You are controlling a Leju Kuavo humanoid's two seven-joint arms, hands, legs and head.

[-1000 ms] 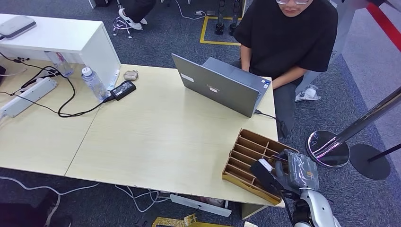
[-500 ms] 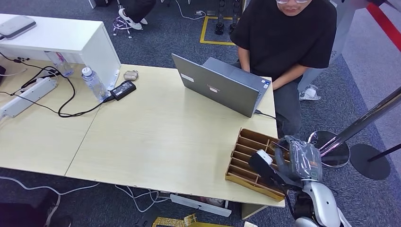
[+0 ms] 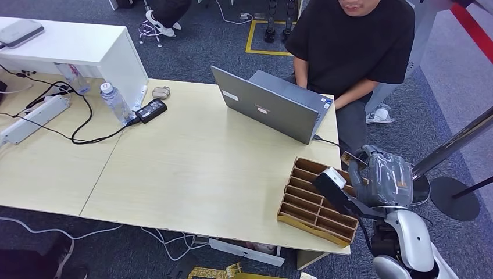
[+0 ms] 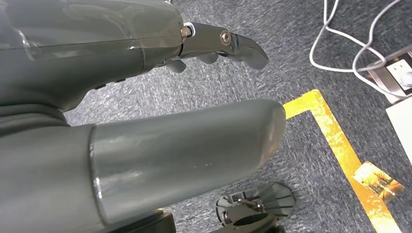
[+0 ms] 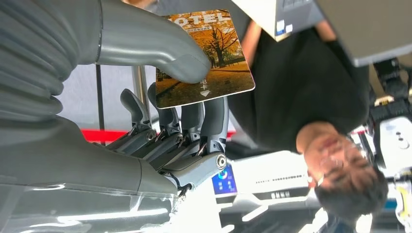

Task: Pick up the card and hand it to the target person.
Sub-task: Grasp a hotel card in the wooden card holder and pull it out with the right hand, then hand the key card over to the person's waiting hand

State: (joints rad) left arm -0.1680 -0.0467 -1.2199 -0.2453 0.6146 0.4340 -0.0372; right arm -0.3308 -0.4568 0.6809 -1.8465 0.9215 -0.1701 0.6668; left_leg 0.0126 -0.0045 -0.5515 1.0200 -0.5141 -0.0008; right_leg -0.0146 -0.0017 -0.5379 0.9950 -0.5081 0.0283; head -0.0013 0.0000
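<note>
Carpet and a yellow floor marking (image 4: pixel 335 141) lie beneath the left hand (image 4: pixel 145 116) in the left wrist view; that arm seems to hang idle, thumb and fingers loosely apart with nothing between them. From the head view, the right hand (image 3: pixel 381 179) is raised beyond the right edge of the table (image 3: pixel 197 168), above the wooden slotted tray (image 3: pixel 302 203), probably lifted there so the card (image 3: pixel 349 158) reaches toward the seated person (image 3: pixel 354 46) behind the laptop (image 3: pixel 273 104). The card shows here as a small sliver at the fingertips, pointing outward toward that person. In the right wrist view, the thumb presses the card (image 5: pixel 206 58), printed with autumn trees, against the fingers (image 5: pixel 194 121), a pinch near one edge that leaves most of it free for taking. Its long axis runs away from the palm, the printed face toward the camera.
</note>
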